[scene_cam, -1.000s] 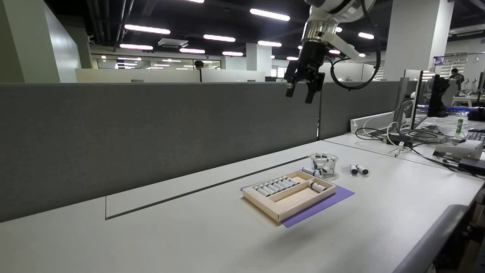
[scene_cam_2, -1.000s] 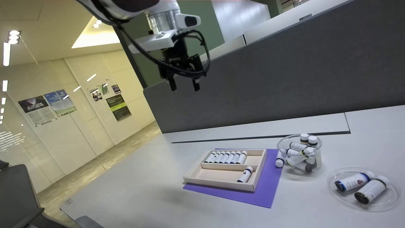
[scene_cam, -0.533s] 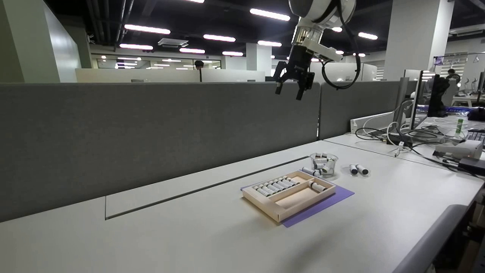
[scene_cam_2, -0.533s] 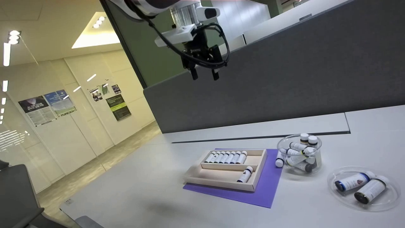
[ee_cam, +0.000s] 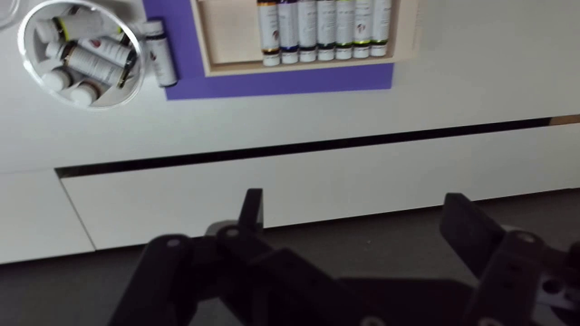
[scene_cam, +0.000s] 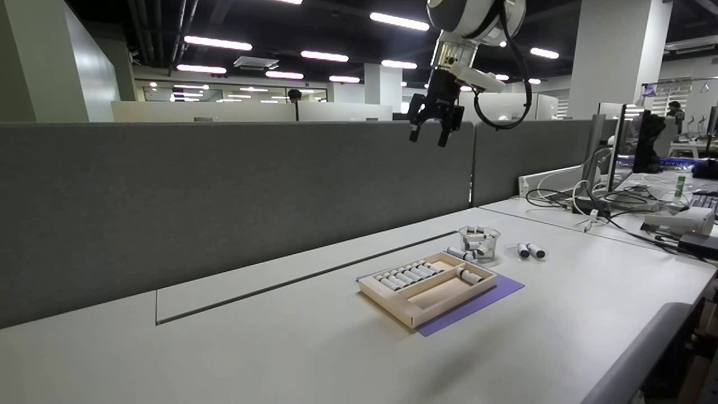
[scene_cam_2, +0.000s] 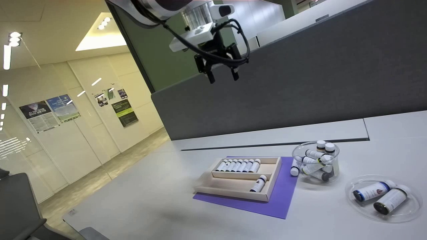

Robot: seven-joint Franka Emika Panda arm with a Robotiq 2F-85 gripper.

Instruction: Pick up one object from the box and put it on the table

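Observation:
The box (scene_cam: pixel 442 293) is a shallow tan wooden tray on the table (scene_cam: pixel 252 348); it also shows in an exterior view (scene_cam_2: pixel 223 182) and at the top of the wrist view (ee_cam: pixel 231 31). A row of small white-labelled bottles (scene_cam_2: pixel 238 166) lies in its back compartment. A single bottle (scene_cam_2: pixel 258 184) lies at one end of its front compartment; it is out of the wrist view. My gripper (scene_cam: pixel 428 138) is open and empty, high above the table near the partition; it also shows in an exterior view (scene_cam_2: pixel 224 79) and the wrist view (ee_cam: pixel 355 199).
A purple mat (scene_cam_2: pixel 280 206) lies under the box. A clear cup (scene_cam_2: pixel 333 170) of bottles stands beside it, with a loose bottle (scene_cam_2: pixel 295 167) lying between. A clear round dish (scene_cam_2: pixel 363 213) holds two bottles. A grey partition (scene_cam: pixel 224 207) runs along the table's edge.
My open gripper has moved sideways, leftward in an exterior view and rightward in an exterior view. It has tilted slightly in the last half second. The box and bottles have not moved.

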